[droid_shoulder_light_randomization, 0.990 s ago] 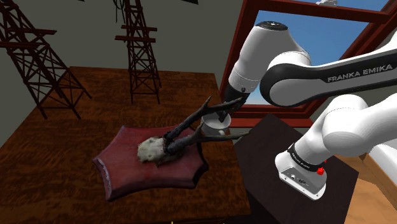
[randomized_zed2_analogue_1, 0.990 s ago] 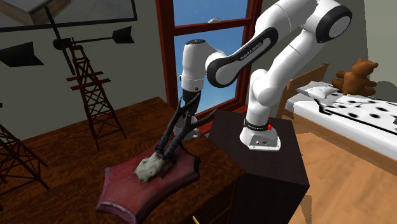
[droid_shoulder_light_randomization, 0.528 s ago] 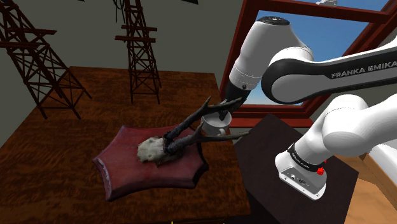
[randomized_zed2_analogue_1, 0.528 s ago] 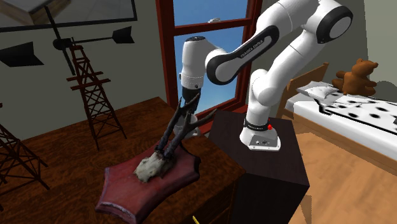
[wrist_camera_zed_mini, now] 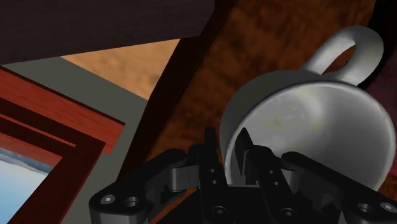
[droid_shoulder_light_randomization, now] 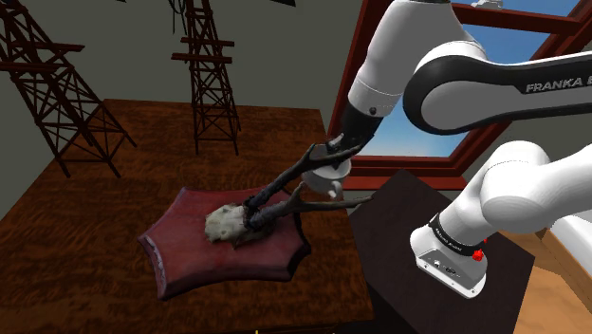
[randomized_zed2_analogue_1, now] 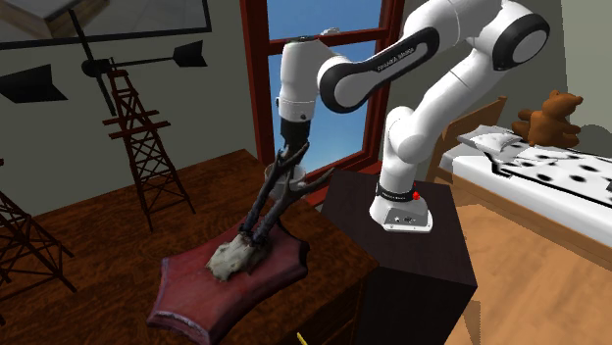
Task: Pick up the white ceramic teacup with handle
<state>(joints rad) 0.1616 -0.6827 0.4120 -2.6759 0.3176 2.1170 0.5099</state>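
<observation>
Wrist view: the pincer (wrist_camera_zed_mini: 227,151) clasps the white teacup (wrist_camera_zed_mini: 305,121) by its rim, one finger inside. From the shoulder view, the teacup seemingly hangs above the table (droid_shoulder_light_randomization: 85,228), beside the antlers (droid_shoulder_light_randomization: 285,190).

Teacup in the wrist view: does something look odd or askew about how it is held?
Slightly. The hand pinches the teacup by its wall only, one finger inside, one outside, opposite the handle, so the cup hangs off-centre. No damage shows.

teacup (wrist_camera_zed_mini: 312,121) | white, glossy, loop handle | rim pinched between jaws | hanging clear of table (droid_shoulder_light_randomization: 95,218)
</observation>
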